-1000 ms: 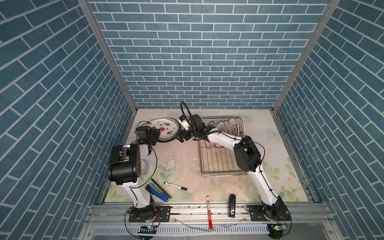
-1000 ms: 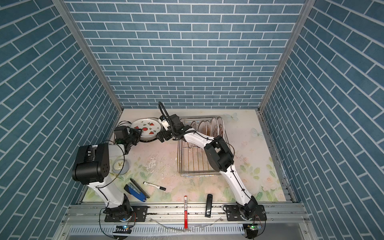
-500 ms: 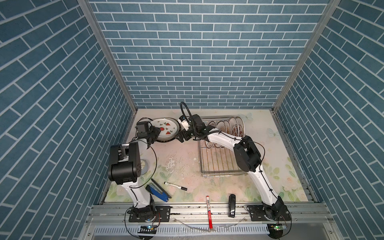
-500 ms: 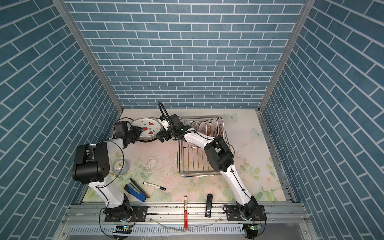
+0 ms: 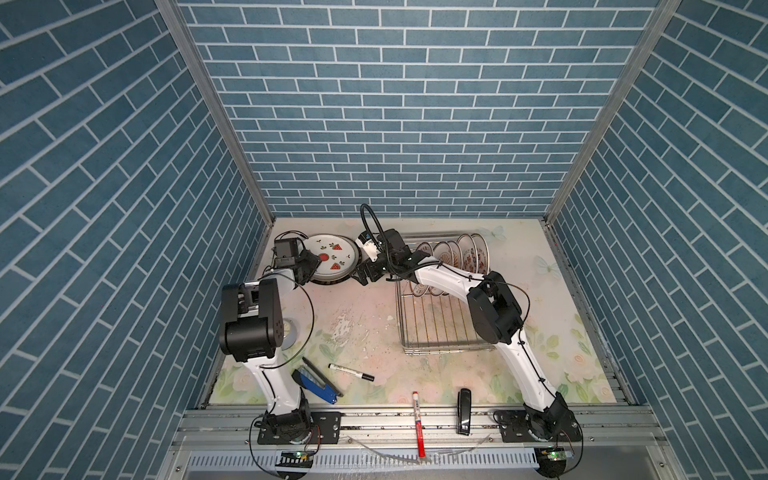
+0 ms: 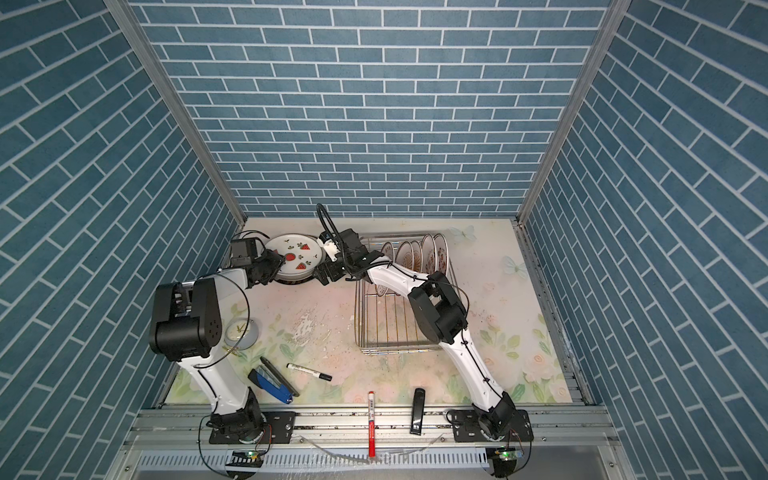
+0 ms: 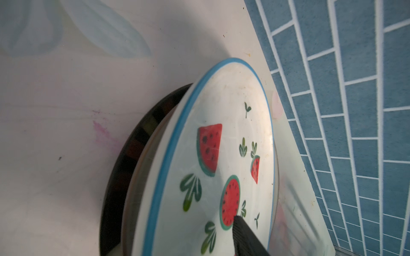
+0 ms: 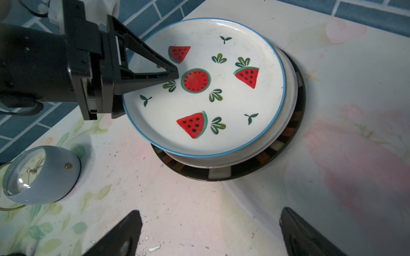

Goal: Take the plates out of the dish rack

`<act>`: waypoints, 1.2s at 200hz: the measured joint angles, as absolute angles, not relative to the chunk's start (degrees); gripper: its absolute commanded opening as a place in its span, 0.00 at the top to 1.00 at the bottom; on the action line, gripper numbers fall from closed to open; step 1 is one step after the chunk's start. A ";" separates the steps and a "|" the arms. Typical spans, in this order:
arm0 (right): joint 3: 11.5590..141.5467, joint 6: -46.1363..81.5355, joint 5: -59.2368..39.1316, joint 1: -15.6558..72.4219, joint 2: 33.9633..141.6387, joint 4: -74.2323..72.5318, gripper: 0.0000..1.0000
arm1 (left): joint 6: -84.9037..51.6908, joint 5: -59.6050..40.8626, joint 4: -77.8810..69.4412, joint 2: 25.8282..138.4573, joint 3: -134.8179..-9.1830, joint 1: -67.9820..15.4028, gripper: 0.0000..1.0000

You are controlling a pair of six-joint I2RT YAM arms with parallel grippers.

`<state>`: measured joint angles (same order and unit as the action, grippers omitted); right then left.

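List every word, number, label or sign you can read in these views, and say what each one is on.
No text is legible in any view.
Grey clock: dial marks too faint and blurred to read.
Red marker: white label, print too small to read.
White marker: any print too small to read.
Watermelon plate: pictures only, no writing.

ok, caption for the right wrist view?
Watermelon plate tops the stack near the clock; left gripper reaches over its rim, right gripper open.

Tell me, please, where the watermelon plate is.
In both top views, the watermelon plate tops a stack at back left, left of the dish rack.
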<state>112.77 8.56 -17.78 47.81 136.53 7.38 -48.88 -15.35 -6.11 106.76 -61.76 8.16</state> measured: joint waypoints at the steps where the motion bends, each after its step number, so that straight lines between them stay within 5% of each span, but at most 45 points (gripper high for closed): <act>1: 112.77 8.58 -17.78 47.81 136.53 7.38 0.02 | -48.86 -15.31 -6.07 106.76 -61.76 8.19 0.50; 144: 112.79 8.56 -17.78 47.81 136.53 8.21 0.02 | -43.92 -7.14 1.80 108.01 -66.48 6.70 0.49; 157: 112.77 8.56 -17.78 47.81 136.53 8.27 0.02 | -43.68 -6.24 1.87 108.05 -66.61 6.39 0.37; 240: 112.77 8.54 -17.78 47.83 136.53 8.58 0.02 | -43.09 -4.91 2.35 109.69 -68.71 5.26 0.37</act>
